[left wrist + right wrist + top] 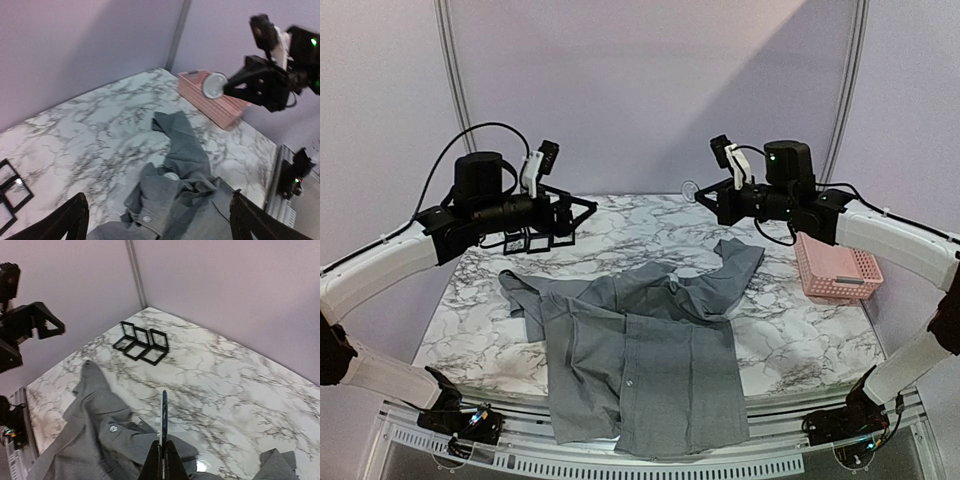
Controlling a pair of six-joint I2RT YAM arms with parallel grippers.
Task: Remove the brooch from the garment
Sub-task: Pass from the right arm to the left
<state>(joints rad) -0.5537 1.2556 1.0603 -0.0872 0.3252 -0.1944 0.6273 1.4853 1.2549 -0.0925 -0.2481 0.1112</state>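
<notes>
Top external view is giving me the count: two arms, one grey shirt [640, 335], one brooch [690, 187], one pink basket [836, 270] and one black rack of three square frames [532, 240].

The shirt is lying rumpled across the middle of the marble table [470, 300], front side up, with its lower part hanging over the near edge between the two arm bases. One sleeve is reaching toward the back right, ending near the basket but not touching it.

The brooch is sitting off the shirt altogether. It is a small pale round disc, and the right gripper [702, 194] is pinching it in the air above the back of the table, well clear of the fabric. On the right wrist view the fingers [167, 465] are pressing together on it and the disc is showing edge-on, as a thin upright blade.

The left gripper [578, 214] is hovering over the back left of the table with its jaws spread wide and nothing between them, well clear of the black rack.

The basket is standing at the right edge of the table. Its inside is too small for me to read. The three frames are sitting joined in a row, with only marble showing through them.
</notes>
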